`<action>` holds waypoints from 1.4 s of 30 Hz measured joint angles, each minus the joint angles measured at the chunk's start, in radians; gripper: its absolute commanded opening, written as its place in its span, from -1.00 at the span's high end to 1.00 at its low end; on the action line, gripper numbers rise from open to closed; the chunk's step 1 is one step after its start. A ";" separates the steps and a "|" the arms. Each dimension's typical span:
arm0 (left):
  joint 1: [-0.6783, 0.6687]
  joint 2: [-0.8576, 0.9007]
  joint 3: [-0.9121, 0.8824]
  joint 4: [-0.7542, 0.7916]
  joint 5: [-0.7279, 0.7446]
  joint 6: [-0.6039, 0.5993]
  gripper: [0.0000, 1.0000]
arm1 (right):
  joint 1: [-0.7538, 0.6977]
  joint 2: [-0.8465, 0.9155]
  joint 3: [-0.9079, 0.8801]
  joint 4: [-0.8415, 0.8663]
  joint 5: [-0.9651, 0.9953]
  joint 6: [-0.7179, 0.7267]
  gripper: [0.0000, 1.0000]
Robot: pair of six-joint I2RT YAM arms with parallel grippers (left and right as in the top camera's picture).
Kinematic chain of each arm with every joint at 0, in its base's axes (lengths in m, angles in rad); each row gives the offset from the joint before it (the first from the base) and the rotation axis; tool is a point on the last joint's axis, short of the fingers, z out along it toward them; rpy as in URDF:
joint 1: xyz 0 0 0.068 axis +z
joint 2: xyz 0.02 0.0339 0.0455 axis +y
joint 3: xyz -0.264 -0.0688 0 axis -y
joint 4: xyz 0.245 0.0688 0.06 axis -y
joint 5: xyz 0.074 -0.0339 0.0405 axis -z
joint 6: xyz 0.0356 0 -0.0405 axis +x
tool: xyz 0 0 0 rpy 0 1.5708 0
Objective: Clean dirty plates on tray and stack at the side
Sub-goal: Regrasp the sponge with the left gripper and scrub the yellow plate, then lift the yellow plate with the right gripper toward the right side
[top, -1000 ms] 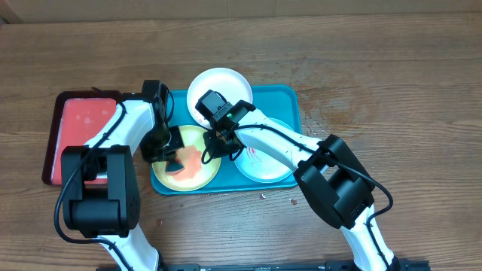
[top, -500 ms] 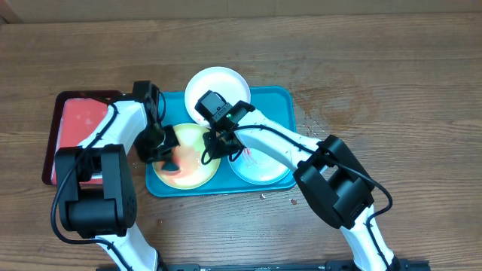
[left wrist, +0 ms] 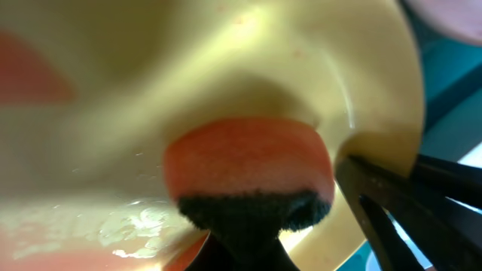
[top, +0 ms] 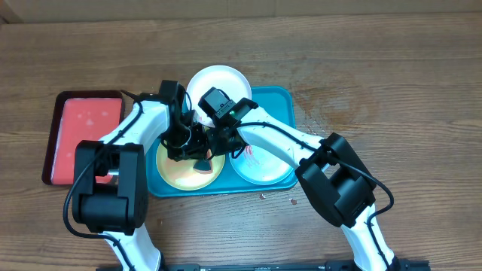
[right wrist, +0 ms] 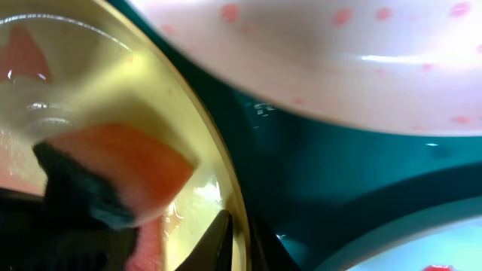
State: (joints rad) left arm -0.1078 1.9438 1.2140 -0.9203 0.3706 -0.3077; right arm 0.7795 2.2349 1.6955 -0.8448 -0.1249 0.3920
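Note:
The yellow-green plate (top: pixel 179 170) lies front left on the turquoise tray (top: pixel 275 102), with faint red smears and wet streaks. My left gripper (top: pixel 193 148) is shut on an orange sponge with a dark scrub side (left wrist: pixel 248 162) and presses it onto this plate (left wrist: pixel 226 60) near its right rim. My right gripper (top: pixel 220 144) is shut on that plate's rim (right wrist: pixel 223 181), one finger on each side. The white plate (top: pixel 218 81), dotted red (right wrist: pixel 339 53), sits at the tray's back middle. The pale turquoise plate (top: pixel 265 164) with red smears sits front right.
A smaller red tray with a dark rim (top: pixel 83 139) lies on the wooden table left of the turquoise tray. The left arm crosses over the tray's left half, the right arm over its right half. Crumbs lie on the table by the tray's front right corner (top: pixel 290 199).
My left gripper has swept the sponge from the yellow-green plate's left side across to its right rim. The big red smear on that plate is mostly gone. The right gripper still holds the rim.

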 measured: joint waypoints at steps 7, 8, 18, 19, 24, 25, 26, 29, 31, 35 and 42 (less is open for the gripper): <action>0.163 0.000 0.032 -0.087 -0.166 -0.004 0.92 | 0.017 0.000 0.000 0.006 -0.011 0.000 0.92; 0.180 0.000 0.044 -0.095 -0.199 -0.004 0.92 | 0.017 0.000 0.000 0.007 -0.015 0.000 0.92; 0.224 0.000 0.364 -0.236 -0.296 -0.004 0.92 | 0.016 0.002 0.133 -0.079 0.024 -0.037 0.92; 0.229 -0.005 0.393 -0.245 -0.291 -0.004 0.91 | 0.017 0.002 0.158 -0.105 0.043 -0.046 0.92; 0.315 -0.058 0.474 -0.246 -0.274 -0.024 0.92 | 0.030 0.002 0.305 -0.181 0.248 -0.097 0.92; 0.362 -0.081 0.480 -0.245 -0.273 -0.035 0.92 | 0.038 0.001 0.344 -0.193 0.319 -0.124 0.92; 0.400 -0.095 0.484 -0.247 -0.274 -0.040 0.91 | 0.048 -0.002 0.378 -0.200 0.381 -0.164 0.92; 0.538 -0.119 0.494 -0.266 -0.274 -0.061 0.92 | 0.080 -0.006 0.427 -0.202 0.495 -0.240 0.92; 0.619 -0.119 0.494 -0.282 -0.275 -0.068 0.91 | 0.119 -0.010 0.445 -0.177 0.608 -0.312 0.92; 0.691 -0.119 0.494 -0.289 -0.269 -0.079 0.91 | 0.221 -0.011 0.449 -0.091 0.847 -0.493 0.92; 0.733 -0.119 0.494 -0.280 -0.266 -0.079 0.92 | 0.332 -0.011 0.449 0.058 1.114 -0.828 0.92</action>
State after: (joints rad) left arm 0.6254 1.8252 1.7084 -1.2007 0.1051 -0.3870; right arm 1.1114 2.2242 2.1448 -0.7864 0.9890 -0.4358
